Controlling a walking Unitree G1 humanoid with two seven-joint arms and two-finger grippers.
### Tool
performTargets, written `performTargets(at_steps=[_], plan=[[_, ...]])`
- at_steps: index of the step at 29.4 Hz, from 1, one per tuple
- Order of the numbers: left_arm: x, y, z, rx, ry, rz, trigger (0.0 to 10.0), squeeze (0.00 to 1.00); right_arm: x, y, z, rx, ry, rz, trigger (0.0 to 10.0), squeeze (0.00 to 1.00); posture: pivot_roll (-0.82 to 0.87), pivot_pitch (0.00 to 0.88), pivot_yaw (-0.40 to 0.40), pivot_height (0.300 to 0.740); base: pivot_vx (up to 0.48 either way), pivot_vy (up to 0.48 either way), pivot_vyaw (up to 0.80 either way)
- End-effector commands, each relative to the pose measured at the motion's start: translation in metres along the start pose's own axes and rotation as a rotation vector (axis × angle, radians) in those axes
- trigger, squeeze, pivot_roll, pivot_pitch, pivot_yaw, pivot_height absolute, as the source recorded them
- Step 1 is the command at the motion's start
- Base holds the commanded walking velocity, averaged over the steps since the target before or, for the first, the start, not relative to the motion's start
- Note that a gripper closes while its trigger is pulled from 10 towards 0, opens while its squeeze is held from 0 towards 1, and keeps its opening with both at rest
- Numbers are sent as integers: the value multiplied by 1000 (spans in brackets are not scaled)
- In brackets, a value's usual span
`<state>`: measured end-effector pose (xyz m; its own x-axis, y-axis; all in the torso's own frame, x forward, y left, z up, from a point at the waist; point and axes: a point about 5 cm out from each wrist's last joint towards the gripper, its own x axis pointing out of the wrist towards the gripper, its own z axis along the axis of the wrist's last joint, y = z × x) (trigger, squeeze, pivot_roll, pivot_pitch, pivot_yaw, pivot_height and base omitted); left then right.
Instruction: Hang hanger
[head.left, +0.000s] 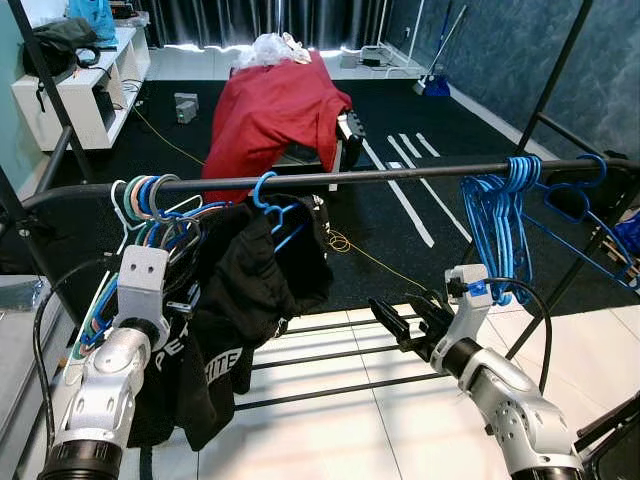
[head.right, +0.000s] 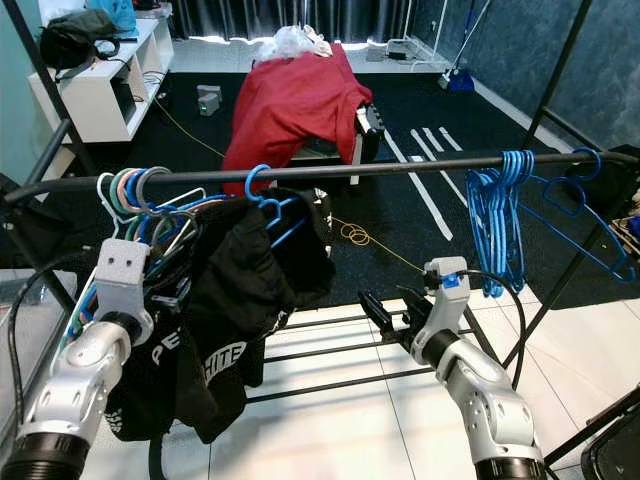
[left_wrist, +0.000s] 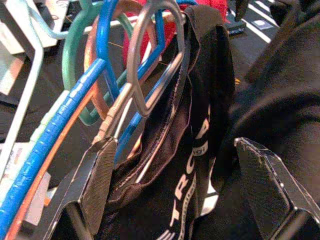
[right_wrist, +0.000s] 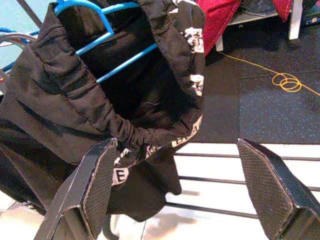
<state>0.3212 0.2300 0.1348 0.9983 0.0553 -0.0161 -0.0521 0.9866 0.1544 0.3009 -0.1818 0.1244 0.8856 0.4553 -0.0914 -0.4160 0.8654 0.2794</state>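
Blue hanger (head.left: 272, 205) with black garment (head.left: 250, 290) on rail (head.left: 400, 176).

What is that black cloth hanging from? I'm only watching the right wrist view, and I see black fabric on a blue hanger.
Observer: The blue hanger is hooked over a dark rail, with the black garment draped on it.
Operator: Is anything else on that rail?
Observer: Yes, a bunch of empty blue hangers at the rail's right end, and mixed-colour hangers on the left.
Operator: Where's the other arm?
Observer: The left gripper is open, up against the black garment and the mixed-colour hangers.
Operator: And mine?
Observer: The right gripper is open, below the rail, apart from the garment.
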Motion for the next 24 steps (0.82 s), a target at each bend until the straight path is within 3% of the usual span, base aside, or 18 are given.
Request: performTargets(at_steps=[1,10,18,24], plan=[[1,12,1,-14,-19,53,10000,0,-3,-1,-1,4,6,-7,10000,0,-32,90,-59,740,0,0,0],[3,23,5,-35,-57,74,10000,0,-4,-1,-2,6,10,-12,10000,0,-31,88,-61,740,0,0,0],[3,21,5,-36,-65,35,10000,0,-4,-1,-3,5,16,-12,10000,0,-30,80,-64,740,0,0,0],[3,17,-4,10,-30,13,10000,0,-4,-2,-3,1,20,-16,10000,0,-33,76,-63,740,0,0,0]])
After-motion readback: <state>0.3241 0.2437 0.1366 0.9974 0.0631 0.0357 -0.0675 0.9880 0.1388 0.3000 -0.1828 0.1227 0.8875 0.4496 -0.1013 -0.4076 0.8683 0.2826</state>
